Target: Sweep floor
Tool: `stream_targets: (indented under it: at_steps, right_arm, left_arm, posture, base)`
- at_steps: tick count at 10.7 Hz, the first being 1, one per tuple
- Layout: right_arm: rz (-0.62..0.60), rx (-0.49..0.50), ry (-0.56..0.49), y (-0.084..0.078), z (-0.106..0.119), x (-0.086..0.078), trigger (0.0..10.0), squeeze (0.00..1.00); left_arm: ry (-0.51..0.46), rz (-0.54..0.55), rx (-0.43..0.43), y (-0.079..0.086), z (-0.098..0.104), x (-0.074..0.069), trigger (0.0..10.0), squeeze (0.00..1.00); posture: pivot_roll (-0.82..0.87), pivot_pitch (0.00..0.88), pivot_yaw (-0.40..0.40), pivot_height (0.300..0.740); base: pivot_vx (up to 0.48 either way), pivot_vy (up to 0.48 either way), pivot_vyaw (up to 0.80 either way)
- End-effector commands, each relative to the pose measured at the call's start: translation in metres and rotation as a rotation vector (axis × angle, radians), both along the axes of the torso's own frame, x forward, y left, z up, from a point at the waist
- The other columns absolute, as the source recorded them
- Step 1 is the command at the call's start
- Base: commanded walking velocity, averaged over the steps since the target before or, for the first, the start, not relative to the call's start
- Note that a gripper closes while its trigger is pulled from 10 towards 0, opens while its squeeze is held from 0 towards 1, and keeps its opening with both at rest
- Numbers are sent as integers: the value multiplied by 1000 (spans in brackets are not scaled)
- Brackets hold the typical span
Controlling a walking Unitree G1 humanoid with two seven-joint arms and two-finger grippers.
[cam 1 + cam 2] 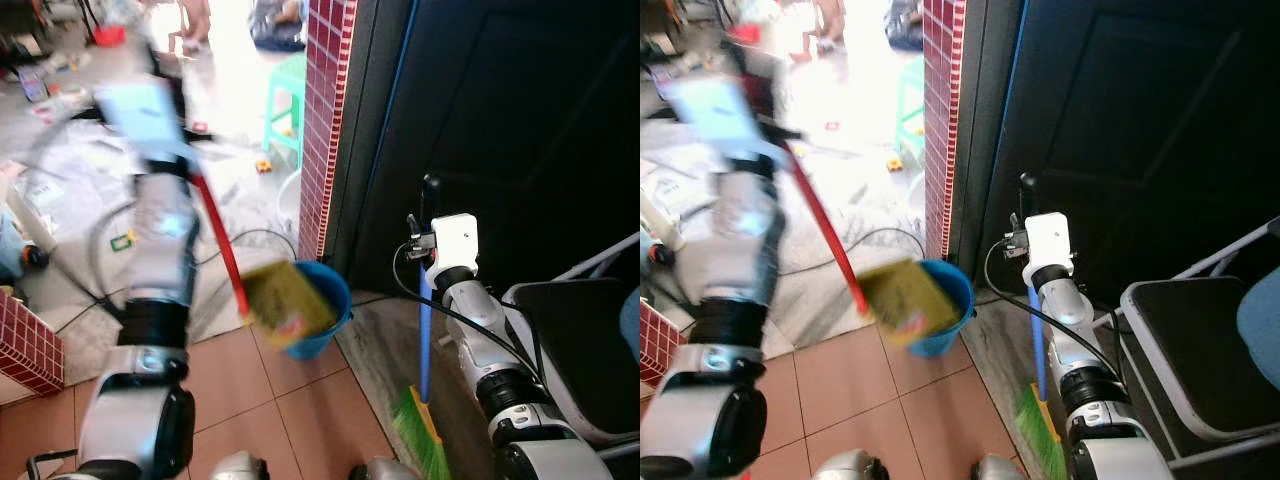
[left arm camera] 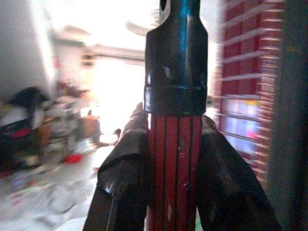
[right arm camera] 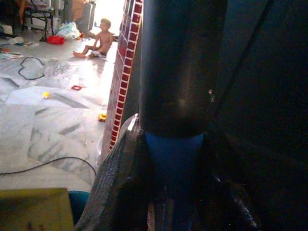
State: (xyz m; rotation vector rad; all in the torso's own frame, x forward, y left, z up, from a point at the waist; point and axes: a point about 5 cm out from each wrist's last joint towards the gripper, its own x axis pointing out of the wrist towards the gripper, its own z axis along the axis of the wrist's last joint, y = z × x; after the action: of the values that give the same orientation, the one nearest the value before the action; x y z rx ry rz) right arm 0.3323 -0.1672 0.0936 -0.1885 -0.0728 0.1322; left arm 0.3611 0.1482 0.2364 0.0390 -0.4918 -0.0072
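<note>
Both tools: left tool (image 2: 173,192) blurred, right tool (image 3: 175,192) half-dark.

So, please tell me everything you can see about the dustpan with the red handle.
The dustpan has a yellowish, flat pan, blurred in both eye views, on a long red handle with dark lengthwise lines and a black cap at the top end. The left gripper is shut on the handle just below that cap. The handle slants down and the pan hangs tilted over the blue bucket, which stands on the floor beside the red brick pillar.
</note>
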Motion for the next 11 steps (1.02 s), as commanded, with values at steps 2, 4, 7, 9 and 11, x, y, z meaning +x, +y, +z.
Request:
stream_targets:
  at_steps: [2, 4, 7, 9, 11]
  right_arm:
    - [-7, -7, -29, -2, 8, 4, 10000, 0]
    - [-13, -10, -35, -2, 9, 5, 10000, 0]
    - [-14, -11, -35, -2, 9, 5, 10000, 0]
    - [-11, -9, -36, 0, 9, 5, 10000, 0]
    - [-10, -13, -39, 1, 10, 6, 10000, 0]
  left_arm:
    - [-97, -143, 142, -27, 11, -8, 10000, 0]
    - [-142, -230, 214, -48, 9, -14, 10000, 0]
    - [-183, -231, 228, -55, 14, -16, 10000, 0]
    - [-280, -136, 166, -61, 41, -9, 10000, 0]
    - [-291, -505, 215, -117, 36, -25, 10000, 0]
  posture:
    - [-55, 0, -9, 740]
    - [-56, 0, -7, 740]
    - [-56, 0, -7, 740]
    - [-61, 0, -7, 740]
    - [-61, 0, -6, 740]
  base:
    - [0, 0, 0]
    - [0, 0, 0]
    - [0, 0, 0]
    - [0, 0, 0]
    - [0, 0, 0]
